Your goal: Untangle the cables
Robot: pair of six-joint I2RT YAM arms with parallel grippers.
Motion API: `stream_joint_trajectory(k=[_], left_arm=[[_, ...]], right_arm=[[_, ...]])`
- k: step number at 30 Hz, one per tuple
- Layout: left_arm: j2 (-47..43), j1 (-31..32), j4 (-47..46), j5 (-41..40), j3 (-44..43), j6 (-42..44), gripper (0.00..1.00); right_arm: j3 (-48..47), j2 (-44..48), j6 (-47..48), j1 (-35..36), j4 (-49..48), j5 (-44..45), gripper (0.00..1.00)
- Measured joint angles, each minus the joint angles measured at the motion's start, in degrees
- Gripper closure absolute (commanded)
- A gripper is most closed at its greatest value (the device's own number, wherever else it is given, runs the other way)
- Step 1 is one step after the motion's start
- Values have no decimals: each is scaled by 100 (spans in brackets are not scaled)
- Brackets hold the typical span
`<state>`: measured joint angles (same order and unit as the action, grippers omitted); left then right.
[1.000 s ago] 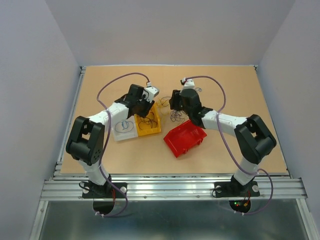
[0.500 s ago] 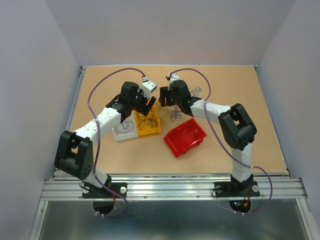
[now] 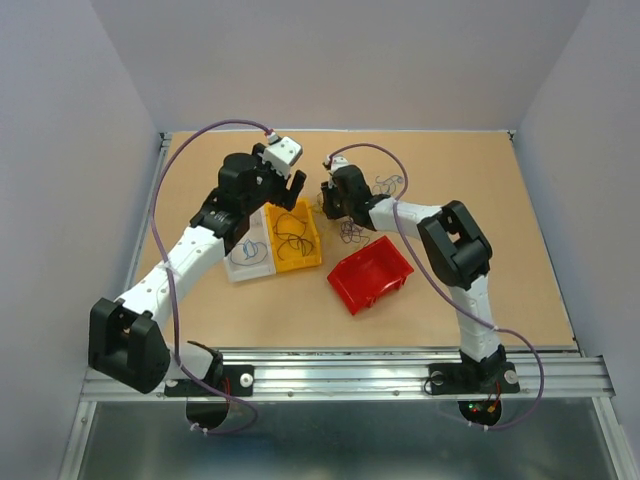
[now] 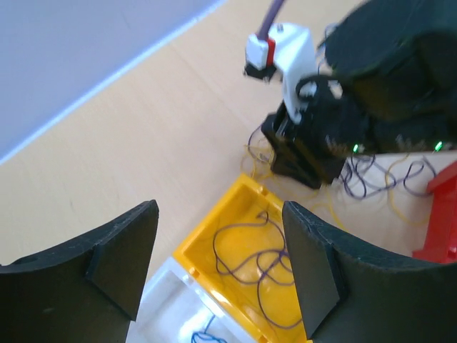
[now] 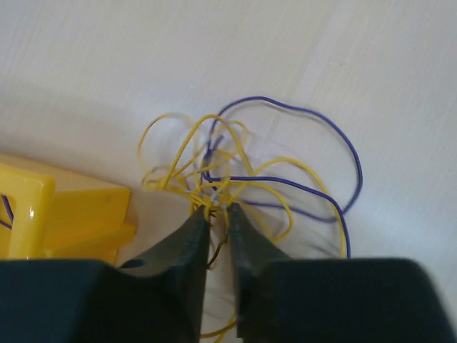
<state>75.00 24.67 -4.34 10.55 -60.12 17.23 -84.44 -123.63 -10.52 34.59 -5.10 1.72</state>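
Right pincer (image 5: 216,212) nips the thin yellow-and-purple wire tangle (image 5: 214,191) mid-frame; left pincer (image 4: 220,232) gapes wide, empty (next: probably a gentle pull-apart).

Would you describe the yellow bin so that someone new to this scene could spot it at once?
On the tan table, look near the centre for a row of three bins. The yellow bin is the middle one, touching the white bin on its left, with the red bin apart on its right; it holds dark cables.
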Motion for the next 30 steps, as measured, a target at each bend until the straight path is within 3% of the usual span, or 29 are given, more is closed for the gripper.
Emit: stream_joint_trajectory(k=[1, 5, 9, 13, 18, 26, 30], left_arm=[[-4, 0, -101, 13, -70, -48, 18], [149, 0, -538, 118, -334, -256, 19], [439, 0, -1211, 391, -407, -514, 19], [946, 0, -1633, 745, -518, -745, 19], [1648, 0, -2004, 1023, -765, -1161, 18], [1462, -2, -3084, 1335, 74, -1340, 18], [1414, -2, -3333, 1519, 334, -1257, 25]], right_arm=[[-79, -76, 15, 0, 33, 0, 94], [-188, -83, 24, 0, 74, 184, 98], [61, 424, 81, 0, 61, 367, 98], [704, 1735, 184, 0, 20, 431, 96], [774, 2951, 310, 0, -138, 374, 96], [778, 3241, 479, 0, -249, 212, 96], [970, 3195, 474, 0, -249, 103, 96]])
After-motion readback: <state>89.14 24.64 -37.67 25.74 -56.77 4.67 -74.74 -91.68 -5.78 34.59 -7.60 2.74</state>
